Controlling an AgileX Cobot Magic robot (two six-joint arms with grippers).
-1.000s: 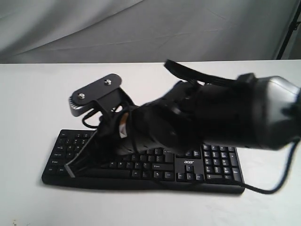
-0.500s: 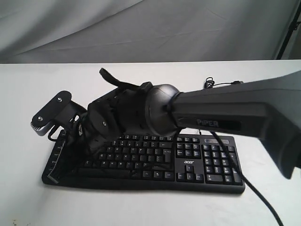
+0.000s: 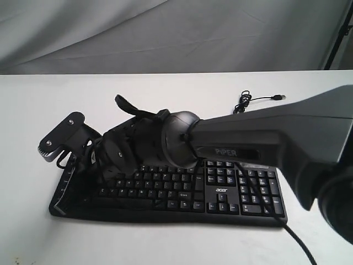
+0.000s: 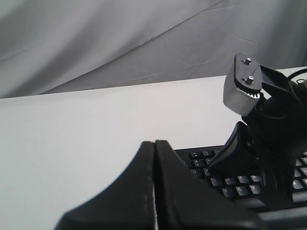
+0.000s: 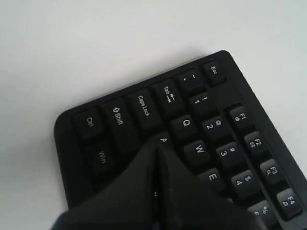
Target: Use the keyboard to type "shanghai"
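Note:
The black keyboard (image 3: 220, 193) with its white "acer" logo lies along the near side of the white table. My right arm reaches across it from the right, and the right gripper (image 3: 87, 181) points down at the keyboard's left end, where its dark fingers are hard to make out. In the right wrist view the right gripper (image 5: 157, 143) is shut, its joined tips resting at the A key (image 5: 163, 139). The left gripper (image 4: 154, 143) is shut on nothing and hangs off the keyboard's left end (image 4: 230, 184); it does not show in the exterior view.
The keyboard's thin cable with its USB plug (image 3: 259, 100) lies coiled behind the keyboard at the right. A grey cloth (image 3: 165, 33) hangs behind the table. The right wrist's camera bracket (image 4: 242, 86) stands close in front of the left gripper.
My right arm has swung left across the keyboard, from over its middle to its left end, then come down well lower. The keyboard has stayed put.

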